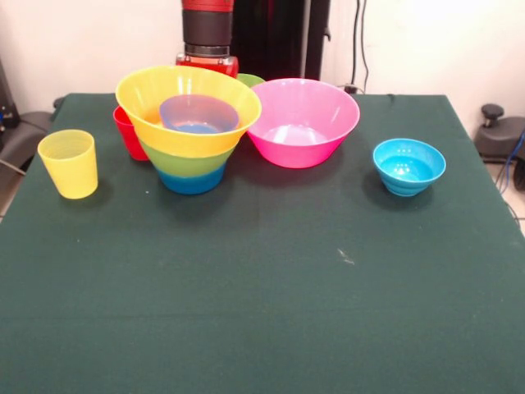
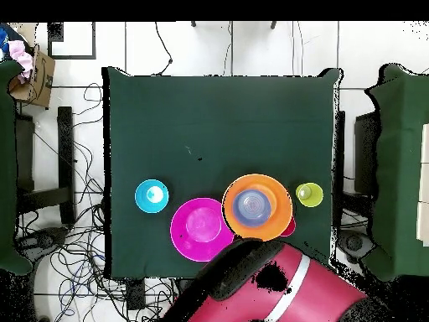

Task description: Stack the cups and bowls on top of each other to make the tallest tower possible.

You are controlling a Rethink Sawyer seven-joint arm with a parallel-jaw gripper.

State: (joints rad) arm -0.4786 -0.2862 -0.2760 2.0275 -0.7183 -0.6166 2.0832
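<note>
Early days: the tower is only a few nested bowls, with the pink bowl, blue bowl, yellow cup and red cup loose on the desk; the claw is out of sight, so its grip cannot be told.

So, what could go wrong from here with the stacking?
The nested stack sits close to the pink bowl and the red cup; reaching for either might knock it. The red cup is half hidden behind the stack, so a grasp may miss. The blue bowl and yellow cup stand far apart, meaning long carries.
</note>
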